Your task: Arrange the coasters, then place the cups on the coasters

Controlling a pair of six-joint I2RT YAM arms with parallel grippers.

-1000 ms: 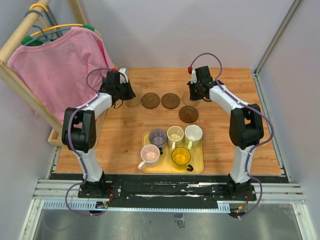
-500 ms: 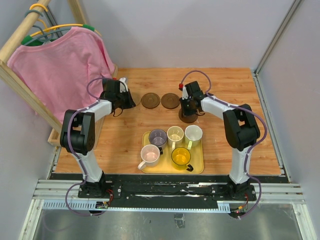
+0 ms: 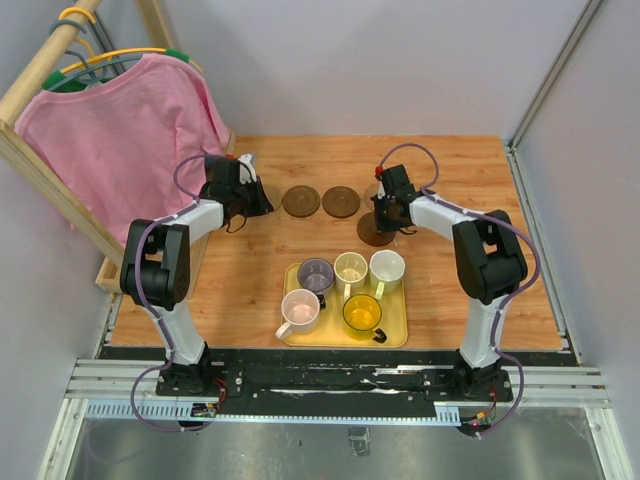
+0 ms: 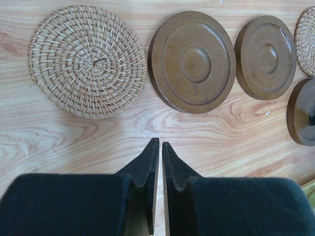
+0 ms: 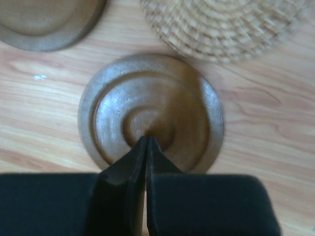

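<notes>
**While L hand [image 4: 160, 143] and R hand [image 5: 146, 138] sit closed, cups [image 3: 351, 268] all on tray [image 3: 398, 322]**

L hand: fingers pinched together, nothing held, over bare bench [image 4: 74, 142], just short of tan woven coaster [image 4: 88, 61] and dark brown coaster [image 4: 193, 61]. Second dark coaster [image 4: 266, 56] next in same row. R hand: closed, empty, tips at centre of third dark coaster [image 5: 152, 113]; contact unclear. Other tan coaster [image 5: 221, 22] just beyond it. 5 cups upright on yellow tray, near side of coasters.

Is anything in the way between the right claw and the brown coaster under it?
No, nothing visible. The right gripper is shut, with its tips right over the middle of the dark brown coaster and nothing between them. The woven coaster lies just beyond it, off to the side.
</notes>
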